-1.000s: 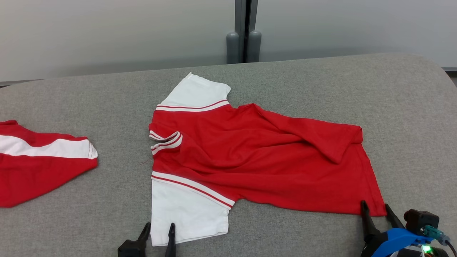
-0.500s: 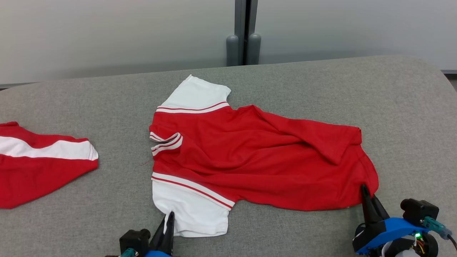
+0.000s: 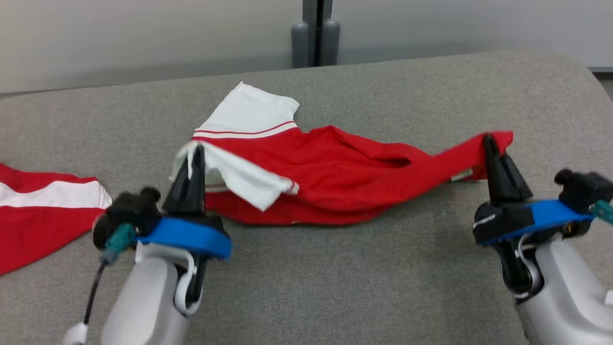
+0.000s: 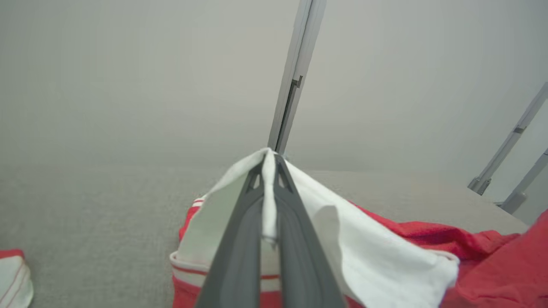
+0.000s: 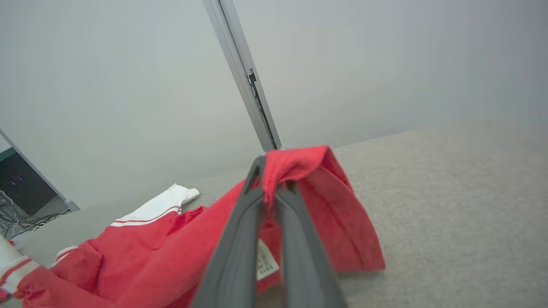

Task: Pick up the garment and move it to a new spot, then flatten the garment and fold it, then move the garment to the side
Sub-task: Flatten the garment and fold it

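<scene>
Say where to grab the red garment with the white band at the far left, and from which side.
Grip the red garment with the white band at its right-hand hem, probably: that edge lies flat and free on the grey fabric surface. Come low from the right; its other end runs out of the head view.

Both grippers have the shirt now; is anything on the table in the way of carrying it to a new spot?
The left gripper and right gripper are shut directly on the shirt. A second red-and-white garment lies at the left edge of the table, so a move left would meet it.
</scene>
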You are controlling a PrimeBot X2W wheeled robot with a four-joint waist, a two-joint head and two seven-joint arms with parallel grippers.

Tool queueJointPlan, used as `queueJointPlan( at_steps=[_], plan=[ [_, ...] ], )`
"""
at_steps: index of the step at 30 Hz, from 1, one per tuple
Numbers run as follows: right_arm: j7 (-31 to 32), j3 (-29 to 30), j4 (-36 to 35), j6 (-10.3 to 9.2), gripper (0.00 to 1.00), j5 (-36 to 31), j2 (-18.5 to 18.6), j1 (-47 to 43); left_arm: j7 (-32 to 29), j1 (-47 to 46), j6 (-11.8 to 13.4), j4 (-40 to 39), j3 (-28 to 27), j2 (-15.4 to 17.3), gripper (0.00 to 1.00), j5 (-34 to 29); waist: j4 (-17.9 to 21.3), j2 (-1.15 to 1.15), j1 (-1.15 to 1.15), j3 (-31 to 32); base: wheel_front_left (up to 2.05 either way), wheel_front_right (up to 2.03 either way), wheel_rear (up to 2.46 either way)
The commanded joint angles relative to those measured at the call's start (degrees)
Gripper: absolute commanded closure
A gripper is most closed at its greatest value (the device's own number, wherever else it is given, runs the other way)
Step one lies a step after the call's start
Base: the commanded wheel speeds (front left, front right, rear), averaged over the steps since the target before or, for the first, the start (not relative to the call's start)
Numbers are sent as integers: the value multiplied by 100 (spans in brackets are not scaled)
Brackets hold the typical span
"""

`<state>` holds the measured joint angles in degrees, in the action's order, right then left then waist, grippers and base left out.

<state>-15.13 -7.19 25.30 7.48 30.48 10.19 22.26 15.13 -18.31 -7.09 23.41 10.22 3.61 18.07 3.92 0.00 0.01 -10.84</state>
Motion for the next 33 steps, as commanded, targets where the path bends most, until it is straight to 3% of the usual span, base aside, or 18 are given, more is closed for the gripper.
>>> queueJointPlan(
  at_steps=[1,7,8,14,24,33],
  plan=[
    [-1,-69,22,3,100,73,116,486,0,-640,-36,19,37,130,100,-120,-51,0,-1,-181,0,0,0],
    [-2,-544,522,3,100,282,252,2292,0,-2597,-52,313,180,509,100,-151,124,0,-1,-860,0,0,0],
    [-2,-544,522,3,100,282,252,2292,0,-2597,-52,313,180,509,100,-151,124,0,-1,-860,0,0,0],
    [10,-776,1429,3,100,848,307,4266,-6,-4707,-39,1011,276,808,100,-230,264,0,-1,-1530,0,0,0],
    [38,-891,2459,3,100,1415,637,6646,5,-7457,-37,1993,732,832,100,-501,298,0,-1,-2155,0,0,0],
    [-4,-1077,2916,3,100,1640,766,7635,4,-8526,-36,2208,778,617,100,-588,265,0,-1,-2316,0,0,0]
  ],
)
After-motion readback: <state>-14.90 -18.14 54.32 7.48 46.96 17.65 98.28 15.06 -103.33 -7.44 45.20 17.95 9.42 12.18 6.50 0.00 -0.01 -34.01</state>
